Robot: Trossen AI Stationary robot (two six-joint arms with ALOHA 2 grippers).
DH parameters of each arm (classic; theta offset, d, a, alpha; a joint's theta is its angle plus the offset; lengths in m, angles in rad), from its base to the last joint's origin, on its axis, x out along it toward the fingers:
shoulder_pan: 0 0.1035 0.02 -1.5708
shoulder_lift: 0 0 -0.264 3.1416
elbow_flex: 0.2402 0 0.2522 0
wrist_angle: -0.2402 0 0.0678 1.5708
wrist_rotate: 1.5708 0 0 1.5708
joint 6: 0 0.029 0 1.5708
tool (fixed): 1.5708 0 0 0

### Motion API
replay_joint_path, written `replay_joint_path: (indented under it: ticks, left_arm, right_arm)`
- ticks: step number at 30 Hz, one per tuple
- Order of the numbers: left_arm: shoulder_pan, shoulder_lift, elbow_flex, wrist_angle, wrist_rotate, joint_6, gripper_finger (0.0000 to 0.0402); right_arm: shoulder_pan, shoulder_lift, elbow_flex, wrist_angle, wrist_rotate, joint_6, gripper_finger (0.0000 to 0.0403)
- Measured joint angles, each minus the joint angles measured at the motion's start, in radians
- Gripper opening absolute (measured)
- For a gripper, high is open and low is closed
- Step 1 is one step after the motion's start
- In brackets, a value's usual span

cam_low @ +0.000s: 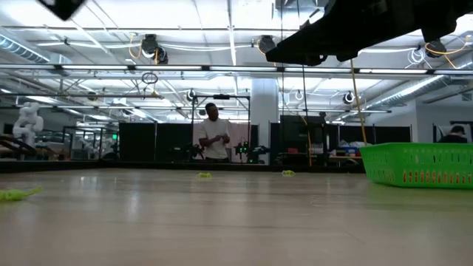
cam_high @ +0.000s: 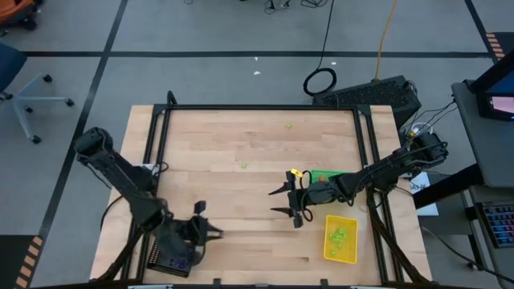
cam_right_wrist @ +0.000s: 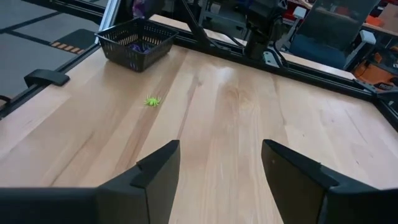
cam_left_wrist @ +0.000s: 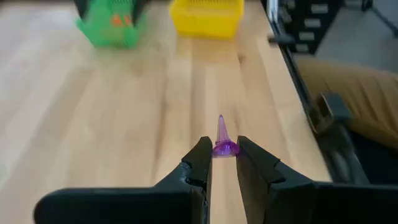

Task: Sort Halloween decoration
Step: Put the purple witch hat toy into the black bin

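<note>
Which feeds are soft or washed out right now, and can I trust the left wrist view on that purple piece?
Left wrist view: the purple trinket between the left gripper fingertips is sharp; the green tray and yellow tray behind are blurred. Low view: ceiling lights glare, the dark arm overhead is a silhouette. Right wrist view: right gripper open, a pale sheen on the table.

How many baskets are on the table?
3: a green tray under the right arm, a yellow tray just nearer the front edge, a black tray under the left arm.
</note>
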Motion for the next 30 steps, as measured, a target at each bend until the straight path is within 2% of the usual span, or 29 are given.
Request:
replay_joint_path:
  ticks: [4,10,15,22,30]
  left_arm:
    - [-0.083,0.0,0.059,-0.188,0.078,-0.172,0.005]
    - [-0.226,0.001,0.103,-0.348,0.196,-0.436,0.005]
    - [-0.313,0.001,0.102,-0.423,0.209,-0.616,0.005]
    - [-0.37,0.002,0.076,-0.455,0.21,-0.73,0.005]
    - [-0.373,0.002,0.072,-0.464,0.209,-0.734,0.005]
  right_arm:
    - [0.0,0.0,0.0,-0.003,0.001,0.0,0.0215]
    - [0.0,0.0,0.0,-0.004,0.001,0.0,0.0215]
    - [0.0,0.0,0.0,-0.003,0.001,0.007,0.0215]
    - [0.0,0.0,0.0,-0.003,0.001,0.013,0.0215]
    - [0.0,0.0,0.004,0.013,0.001,0.013,0.0215]
